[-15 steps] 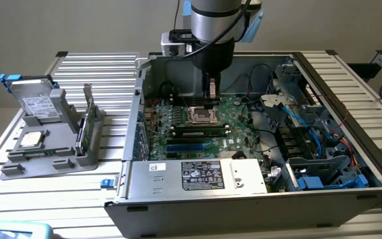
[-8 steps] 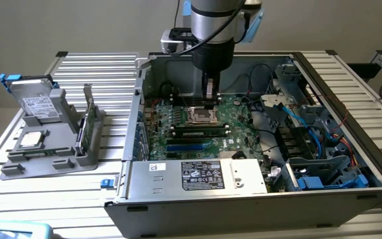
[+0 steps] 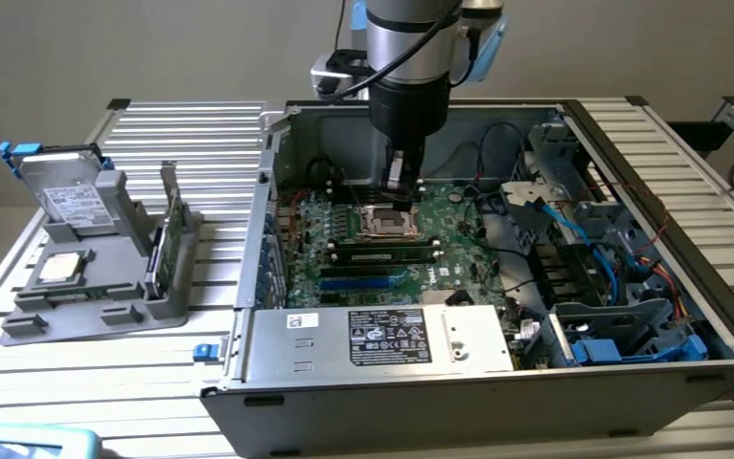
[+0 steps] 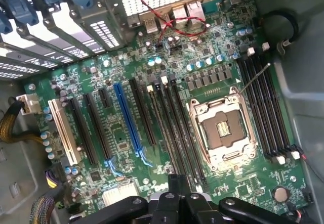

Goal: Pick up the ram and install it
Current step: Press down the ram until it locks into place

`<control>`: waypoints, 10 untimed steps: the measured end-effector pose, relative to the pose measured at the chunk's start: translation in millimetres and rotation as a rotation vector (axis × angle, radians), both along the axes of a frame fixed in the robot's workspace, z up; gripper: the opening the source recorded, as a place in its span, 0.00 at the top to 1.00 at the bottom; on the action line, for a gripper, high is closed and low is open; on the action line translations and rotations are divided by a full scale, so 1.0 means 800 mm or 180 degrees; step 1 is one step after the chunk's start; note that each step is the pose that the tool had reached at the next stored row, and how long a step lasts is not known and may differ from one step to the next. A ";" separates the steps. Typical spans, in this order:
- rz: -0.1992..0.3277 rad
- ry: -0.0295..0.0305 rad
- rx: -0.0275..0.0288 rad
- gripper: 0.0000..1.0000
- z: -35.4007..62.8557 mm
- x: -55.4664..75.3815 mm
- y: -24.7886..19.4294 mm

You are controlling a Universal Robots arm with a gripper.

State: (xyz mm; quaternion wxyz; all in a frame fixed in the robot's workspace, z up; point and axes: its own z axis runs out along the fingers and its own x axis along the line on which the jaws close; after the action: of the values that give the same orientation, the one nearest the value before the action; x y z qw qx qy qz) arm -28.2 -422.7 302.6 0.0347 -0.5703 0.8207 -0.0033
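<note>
The ram [image 3: 384,254], which looks seated in a black slot just beside the processor socket [image 3: 386,225], is probably light, stiff, thin and fragile, best held by its bare long edges, while the end effector [image 3: 401,196] hangs above, pressed together on nothing.

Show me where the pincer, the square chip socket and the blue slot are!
pincer [image 3: 401,196], exterior view, its tip above the motherboard.
square chip socket [image 4: 223,130], wrist view, its open middle.
blue slot [image 4: 127,115], wrist view, halfway along it.
</note>
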 end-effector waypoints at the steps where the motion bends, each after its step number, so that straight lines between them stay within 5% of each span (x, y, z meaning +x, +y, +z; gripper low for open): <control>1: -0.0055 0.0000 0.0000 0.89 0.000 0.000 0.0000; 10: -0.0452 0.0000 0.0000 0.89 -0.001 -0.001 0.0000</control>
State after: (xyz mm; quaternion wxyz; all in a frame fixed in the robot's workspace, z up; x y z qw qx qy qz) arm -29.2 -422.8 301.8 0.0345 -0.5107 0.8591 -0.0057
